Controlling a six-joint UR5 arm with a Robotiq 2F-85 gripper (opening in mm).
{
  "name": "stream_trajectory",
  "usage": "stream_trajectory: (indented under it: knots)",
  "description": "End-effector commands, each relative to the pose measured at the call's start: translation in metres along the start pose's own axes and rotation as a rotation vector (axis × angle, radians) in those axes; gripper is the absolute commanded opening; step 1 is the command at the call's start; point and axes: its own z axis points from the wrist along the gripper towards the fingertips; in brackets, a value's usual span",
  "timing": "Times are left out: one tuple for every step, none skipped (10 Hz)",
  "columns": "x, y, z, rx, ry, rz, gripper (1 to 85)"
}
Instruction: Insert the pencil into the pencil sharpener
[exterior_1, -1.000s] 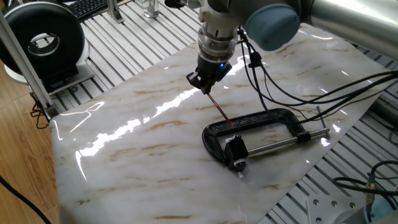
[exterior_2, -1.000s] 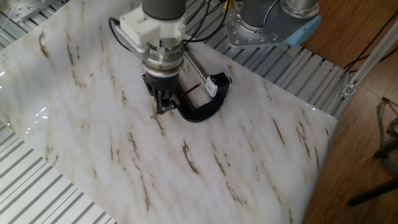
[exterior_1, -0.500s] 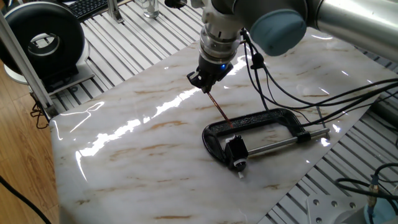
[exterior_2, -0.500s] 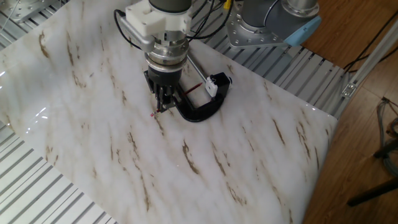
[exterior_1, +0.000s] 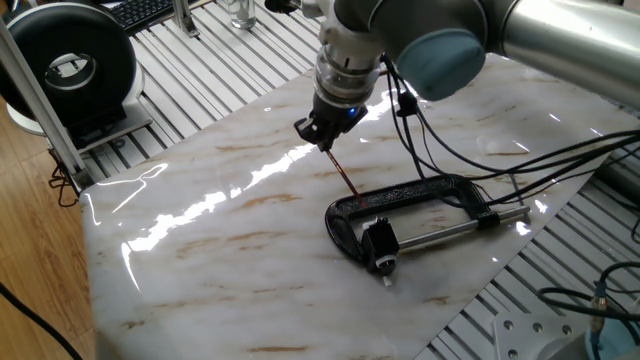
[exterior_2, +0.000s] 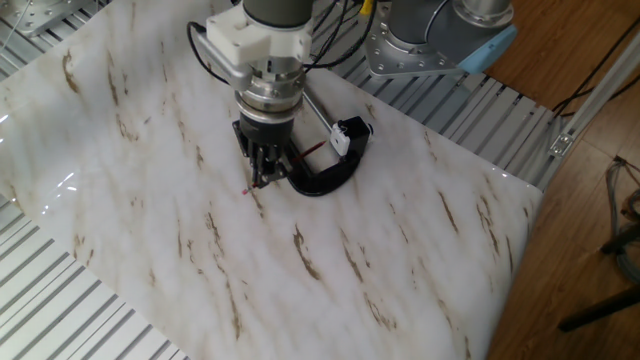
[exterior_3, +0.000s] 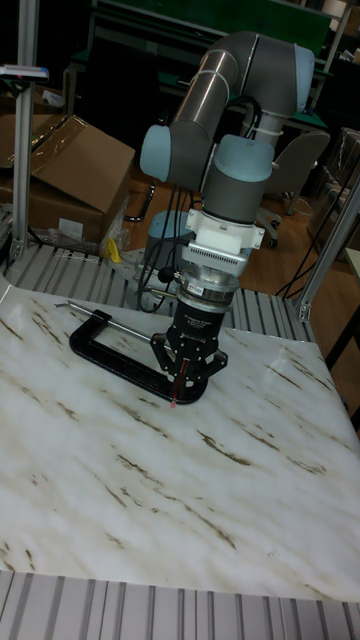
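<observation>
My gripper is shut on a thin dark-red pencil and holds it low over the marble table. From the fingers the pencil slants down to the frame of the black C-clamp. The pencil sharpener, a small black block with a white piece, sits at the clamp's screw end, a short way beyond the pencil's far end. From the other side, the gripper stands beside the clamp, the pencil points toward the sharpener, and its other tip pokes out behind the fingers. In the tall view the gripper hides the sharpener.
The clamp's silver screw rod juts toward the table's right edge. Cables trail from the wrist over the clamp. A black round reel stands off the table's left corner. Ribbed metal grating surrounds the marble top.
The gripper has barely moved, still holding the pencil. The clamp and the sharpener have stayed put.
</observation>
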Motion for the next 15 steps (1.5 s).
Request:
stream_trajectory:
  knots:
    - [-0.001, 0.007, 0.011, -0.003, -0.009, 0.008, 1.0]
    - [0.002, 0.006, 0.014, 0.004, -0.012, 0.005, 1.0]
    - [0.004, 0.005, 0.014, 0.001, -0.018, 0.001, 1.0]
    - [0.007, 0.002, 0.015, 0.001, -0.023, -0.003, 1.0]
    - [0.009, 0.000, 0.014, 0.005, -0.022, -0.005, 1.0]
    - [0.011, -0.001, 0.012, 0.006, -0.017, -0.008, 1.0]
    - [0.014, -0.002, 0.009, 0.003, -0.017, -0.009, 1.0]
    - [0.015, -0.002, 0.007, 0.002, -0.015, -0.009, 1.0]
    - [0.017, -0.002, 0.007, 0.000, -0.016, -0.008, 1.0]
    - [0.019, -0.002, 0.007, -0.004, -0.020, -0.008, 1.0]
    - [0.020, -0.002, 0.007, -0.005, -0.023, -0.008, 1.0]
    - [0.021, -0.002, 0.006, -0.004, -0.026, -0.008, 1.0]
    - [0.024, -0.001, 0.006, -0.004, -0.028, -0.006, 1.0]
    - [0.025, -0.002, 0.005, -0.005, -0.029, -0.006, 1.0]
    - [0.027, -0.003, 0.005, -0.006, -0.027, -0.006, 1.0]
